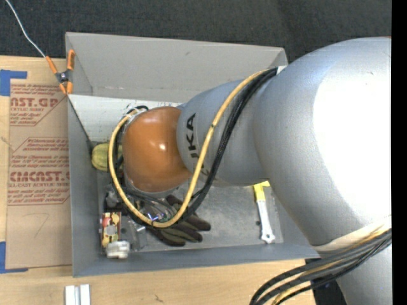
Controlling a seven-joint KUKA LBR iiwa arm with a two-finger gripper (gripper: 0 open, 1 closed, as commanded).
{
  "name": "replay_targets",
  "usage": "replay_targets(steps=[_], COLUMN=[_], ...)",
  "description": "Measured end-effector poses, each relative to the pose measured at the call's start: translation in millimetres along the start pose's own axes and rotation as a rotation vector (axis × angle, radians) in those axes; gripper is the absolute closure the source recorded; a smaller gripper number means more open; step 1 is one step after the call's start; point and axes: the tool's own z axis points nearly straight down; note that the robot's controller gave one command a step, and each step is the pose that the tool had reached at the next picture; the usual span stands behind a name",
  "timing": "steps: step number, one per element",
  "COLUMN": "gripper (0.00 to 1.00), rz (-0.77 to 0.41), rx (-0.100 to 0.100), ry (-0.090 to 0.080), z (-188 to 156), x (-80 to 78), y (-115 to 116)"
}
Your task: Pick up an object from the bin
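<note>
While the orange cover hides our claw, we cannot tell its state | risk: cables snag the near-left dark glove and drag it.

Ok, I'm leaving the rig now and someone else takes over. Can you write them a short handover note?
Gripper: open or shut, cannot tell. It sits under the orange wrist cover, low over the left half of the bin.
Things: yellow-green ball by the left wall; dark glove-like thing by the lower wall, beside the wrist; white tool with a yellow handle lower right; small red-and-yellow item in the lower-left corner.
Done: arm is down in the bin; nothing seen held.
Left: grasp one thing and lift it out.
</note>
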Motion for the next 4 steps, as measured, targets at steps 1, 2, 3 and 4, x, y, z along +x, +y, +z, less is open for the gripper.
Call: replay_targets(steps=[1,2,3,4], gripper=[0.0,1.0,1.0,1.0], rz=[-0.354,-0.461,-0.461,-0.471], rx=[0.004,-0.001,-0.001,-0.003], ry=[-0.009,-0.009,-0.009,-0.003], z=[1.3,16.7,16.7,-44.2], x=[-26.0,-24.6,-24.6,-20.9], y=[-20.3,-19.9,-19.9,-16.4])
